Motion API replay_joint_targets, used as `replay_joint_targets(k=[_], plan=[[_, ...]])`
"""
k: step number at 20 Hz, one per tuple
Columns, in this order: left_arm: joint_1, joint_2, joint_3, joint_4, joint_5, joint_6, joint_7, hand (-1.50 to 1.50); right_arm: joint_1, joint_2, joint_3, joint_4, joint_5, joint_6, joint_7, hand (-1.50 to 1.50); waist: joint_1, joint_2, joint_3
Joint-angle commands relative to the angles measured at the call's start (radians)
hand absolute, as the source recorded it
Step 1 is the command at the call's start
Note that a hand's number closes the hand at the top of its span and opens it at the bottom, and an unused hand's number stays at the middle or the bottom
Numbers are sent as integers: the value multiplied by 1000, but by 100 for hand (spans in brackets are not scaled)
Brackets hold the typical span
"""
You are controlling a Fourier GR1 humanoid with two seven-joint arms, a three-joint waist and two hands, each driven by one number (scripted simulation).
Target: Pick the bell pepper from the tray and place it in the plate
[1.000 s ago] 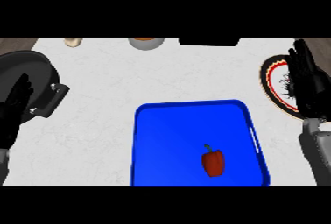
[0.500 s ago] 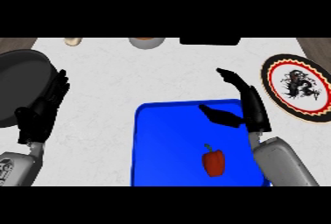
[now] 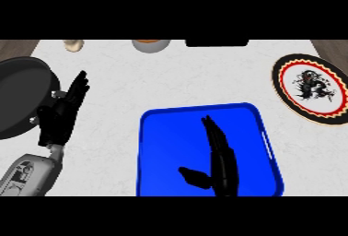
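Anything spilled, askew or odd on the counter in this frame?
Nothing looks spilled or damaged. The only oddity: no bell pepper shows on the blue tray; the right hand stretches open over it and may hide it. The plate sits bare.

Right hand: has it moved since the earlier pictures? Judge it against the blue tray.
Yes. The right hand has swung left from near the plate and now lies open over the blue tray, where the bell pepper showed before.

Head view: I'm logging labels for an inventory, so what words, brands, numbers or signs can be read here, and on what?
None can be read.
The plate bears a dark figure and a zigzag border, no lettering.
The blue tray and the black pan are unmarked.
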Motion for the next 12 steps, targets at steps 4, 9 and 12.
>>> replay_joint_targets(k=[4,9,12], plan=[[1,-58,-39,-25,-58,47,39,0,69,-9,65,-283,431,84,312,-150,-13,-5,0],[-33,-7,22,-24,-15,-1,62,0,71,-46,45,-408,493,480,553,-150,-9,-5,0],[13,-13,16,0,-19,-16,7,0,85,-57,53,-504,458,704,685,-150,-6,-3,-2]])
